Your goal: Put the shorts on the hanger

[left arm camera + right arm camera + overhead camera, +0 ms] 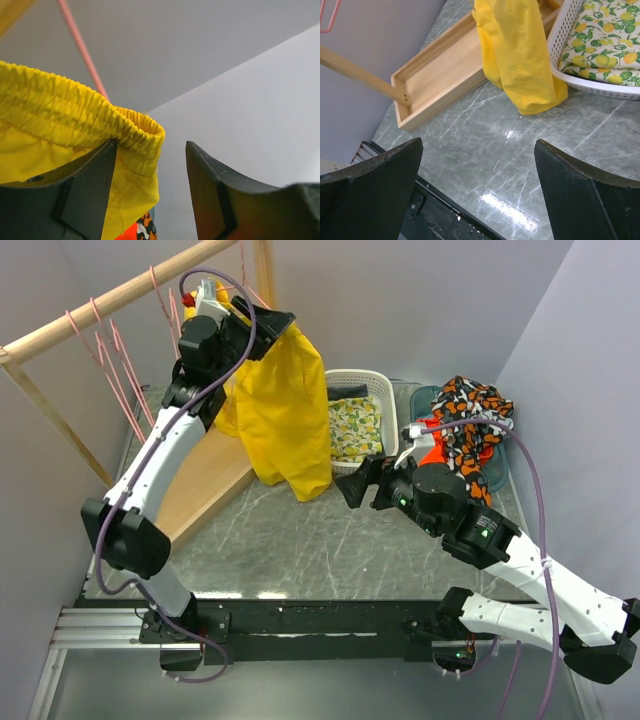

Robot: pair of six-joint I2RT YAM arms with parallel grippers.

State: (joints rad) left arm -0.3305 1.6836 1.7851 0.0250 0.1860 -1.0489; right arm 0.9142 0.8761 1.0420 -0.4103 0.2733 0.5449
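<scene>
The yellow shorts hang high at the wooden rail, legs down over the table. In the left wrist view the gathered waistband sits under a pink hanger wire. My left gripper is raised at the top of the shorts. It is open, with the waistband's end lying against its left finger. My right gripper is open and empty well above the table, to the right of the shorts' hem. Other pink hangers hang on the rail.
A wooden rail slants across the back left over a wooden tray. A white basket holds a lemon-print cloth. An orange-red cloth and a patterned cloth lie at the back right.
</scene>
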